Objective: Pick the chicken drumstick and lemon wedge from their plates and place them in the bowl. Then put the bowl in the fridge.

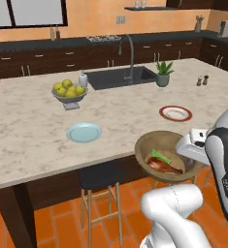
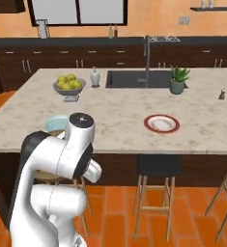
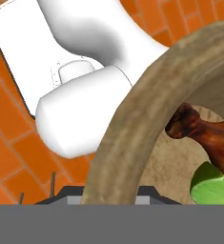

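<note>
Bowl loaded and off the counter (image 1: 33, 121) — you're on the fridge leg now.
End effector (image 1: 195, 145) clamped on the bowl (image 1: 166, 157) rim, chicken drumstick (image 1: 165, 167) and lemon wedge (image 1: 161, 156) inside; keep it level and find the fridge.

island counter (image 1: 33, 121) | blue plate (image 1: 84, 132) | red-rimmed plate (image 1: 175, 113) | fruit bowl (image 1: 68, 91) | plant (image 1: 163, 73)

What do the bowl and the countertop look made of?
The bowl looks like matte brown wood: thick wall, faint grain in the hand view. The countertop looks like polished pale marble or similar stone, judging by its beige veining.
</note>
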You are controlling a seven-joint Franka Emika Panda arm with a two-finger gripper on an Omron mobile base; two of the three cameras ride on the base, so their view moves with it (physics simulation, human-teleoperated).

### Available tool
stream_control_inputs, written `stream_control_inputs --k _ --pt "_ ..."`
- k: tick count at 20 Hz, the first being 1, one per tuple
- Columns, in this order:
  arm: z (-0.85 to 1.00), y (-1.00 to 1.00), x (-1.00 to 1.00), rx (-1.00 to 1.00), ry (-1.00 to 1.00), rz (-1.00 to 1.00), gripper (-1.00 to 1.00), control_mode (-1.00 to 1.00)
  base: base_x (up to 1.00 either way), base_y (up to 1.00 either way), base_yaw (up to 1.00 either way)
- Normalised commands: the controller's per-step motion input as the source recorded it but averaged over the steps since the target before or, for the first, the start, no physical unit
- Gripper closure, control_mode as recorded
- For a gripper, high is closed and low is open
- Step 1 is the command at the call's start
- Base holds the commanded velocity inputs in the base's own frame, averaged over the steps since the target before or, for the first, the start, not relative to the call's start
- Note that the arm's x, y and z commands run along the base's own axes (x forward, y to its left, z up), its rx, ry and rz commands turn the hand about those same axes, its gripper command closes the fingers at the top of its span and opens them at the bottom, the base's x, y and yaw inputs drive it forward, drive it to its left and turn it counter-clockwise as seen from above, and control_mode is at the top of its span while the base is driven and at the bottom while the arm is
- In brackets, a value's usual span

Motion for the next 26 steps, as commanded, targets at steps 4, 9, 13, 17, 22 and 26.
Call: stream_control_inputs --k 4,9,13,17,22,26 --pt "0.0 0.0 0.0 0.0 0.0 0.0 1.0 1.0 -0.05 0.02 -0.69" --pt "0.0 0.0 0.0 0.0 0.0 0.0 1.0 1.0 0.0 0.28 -0.82" --pt "0.0 0.0 0.0 0.0 0.0 0.0 1.0 1.0 0.04 0.18 -0.79" --pt "0.0 0.0 0.0 0.0 0.0 0.0 1.0 1.0 0.15 0.01 -0.76" --pt "0.0 0.0 0.0 0.0 0.0 0.0 1.0 1.0 0.95 -0.16 -0.43" --pt "0.0 0.0 0.0 0.0 0.0 0.0 1.0 1.0 1.0 -0.48 -0.23"
